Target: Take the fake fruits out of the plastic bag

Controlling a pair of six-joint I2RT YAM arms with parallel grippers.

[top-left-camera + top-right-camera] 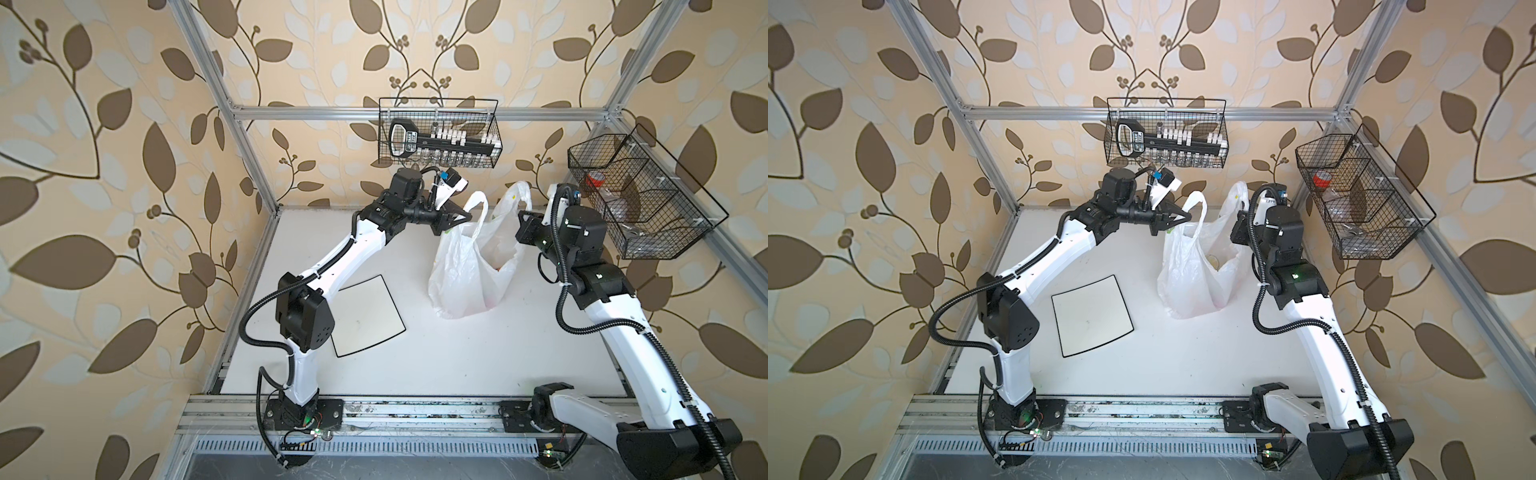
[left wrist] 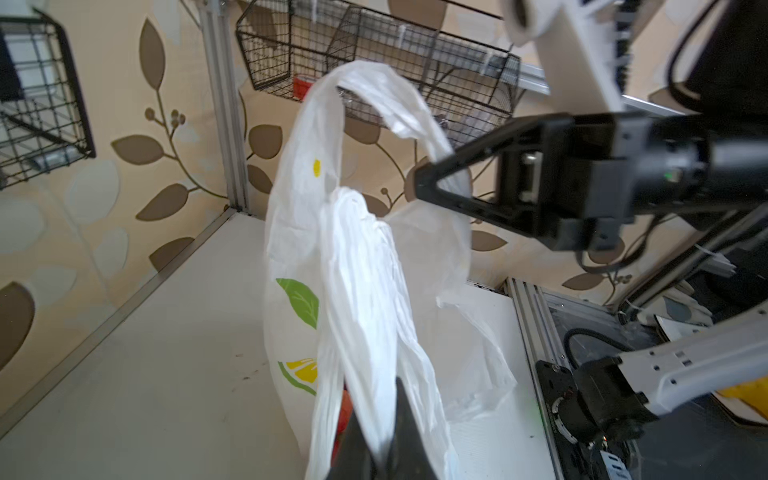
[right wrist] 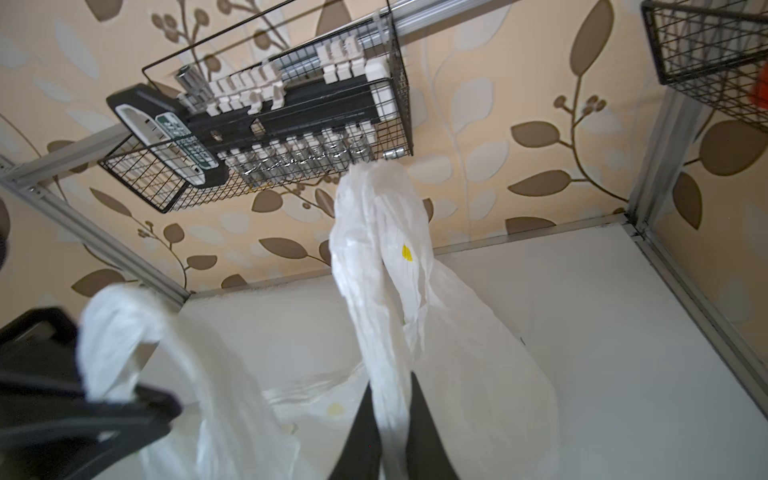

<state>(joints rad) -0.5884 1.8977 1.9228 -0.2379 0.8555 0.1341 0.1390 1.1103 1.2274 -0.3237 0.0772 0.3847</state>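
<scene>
Both grips are made, left hand [image 2: 384,440] and right hand [image 3: 390,428] each pinched shut on the top of the plastic bag [image 1: 461,266], which stands on the bench [image 1: 457,365], but the fake fruits [image 2: 341,409] lie inside it, none out yet.

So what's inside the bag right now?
Down the open mouth of the bag, something pale yellow shows, and the left wrist view catches a bit of red. Everything else inside is hidden by the crinkled plastic.

wallpaper [image 1: 124,166]: tan, brown leaves | frame [image 1: 311,113]: aluminium | table [image 1: 457,353]: white
</scene>
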